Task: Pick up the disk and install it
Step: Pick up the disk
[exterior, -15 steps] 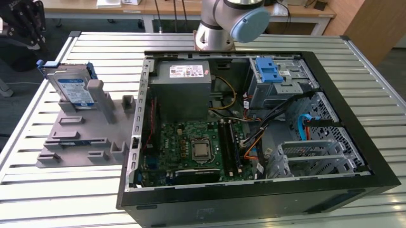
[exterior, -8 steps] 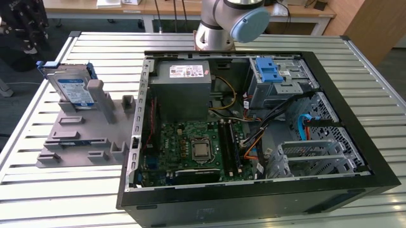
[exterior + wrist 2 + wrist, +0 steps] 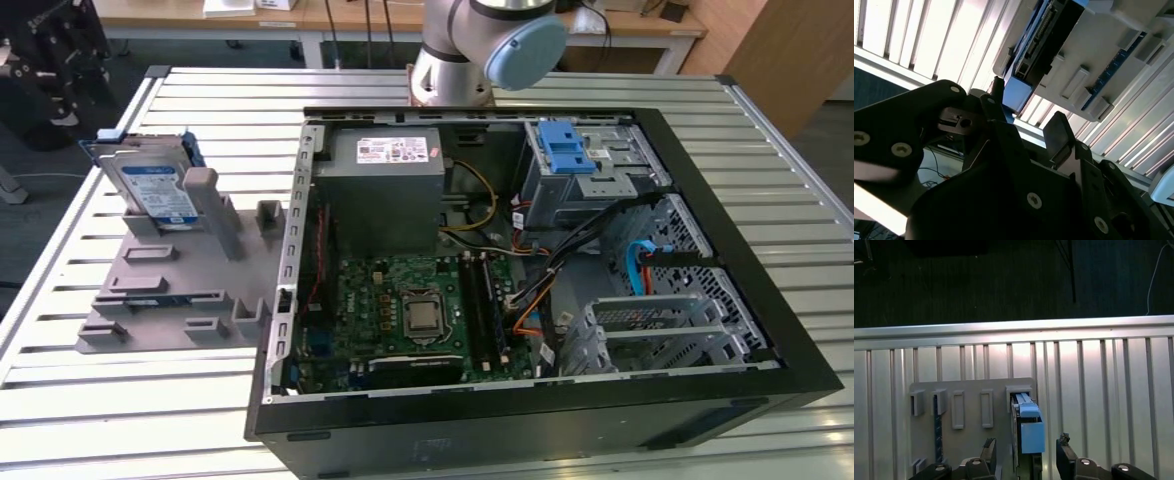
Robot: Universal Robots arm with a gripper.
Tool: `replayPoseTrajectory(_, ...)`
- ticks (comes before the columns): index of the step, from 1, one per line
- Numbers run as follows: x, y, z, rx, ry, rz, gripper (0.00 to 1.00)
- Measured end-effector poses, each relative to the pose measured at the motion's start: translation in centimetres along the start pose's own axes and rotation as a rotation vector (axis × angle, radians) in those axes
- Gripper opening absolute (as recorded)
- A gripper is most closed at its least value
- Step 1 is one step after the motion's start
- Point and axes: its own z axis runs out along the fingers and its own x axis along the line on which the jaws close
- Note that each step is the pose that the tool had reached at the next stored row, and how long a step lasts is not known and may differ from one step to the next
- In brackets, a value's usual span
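The disk (image 3: 151, 186), silver with a white-and-blue label and a bright blue carrier, stands upright on its edge in a grey holder plate (image 3: 160, 285) at the exterior view's left. In the first wrist view I see the disk (image 3: 1026, 422) edge-on, with my gripper (image 3: 1026, 456) open above it. One finger is on each side of the blue carrier, and neither touches it. The second wrist view shows the disk's connector edge (image 3: 1046, 37) beyond my gripper (image 3: 1026, 117), whose black fingers (image 3: 1059, 135) stand apart with nothing between them.
An open black computer case (image 3: 747, 250) lies on the slatted metal table (image 3: 134, 400). Inside are a grey power supply (image 3: 387, 170), a motherboard (image 3: 407, 310), loose cables and a drive cage with a blue latch (image 3: 567, 155). The arm's base (image 3: 461, 55) stands behind the case.
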Motion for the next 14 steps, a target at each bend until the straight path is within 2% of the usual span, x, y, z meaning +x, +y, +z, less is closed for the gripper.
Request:
replayPoseTrajectory(10,0.0,0.02,0.18,-0.0001,-0.0005,0.0,0.59)
replayPoseTrajectory(14,0.01,0.13,0.5,-0.0001,-0.0006,0.0,0.59)
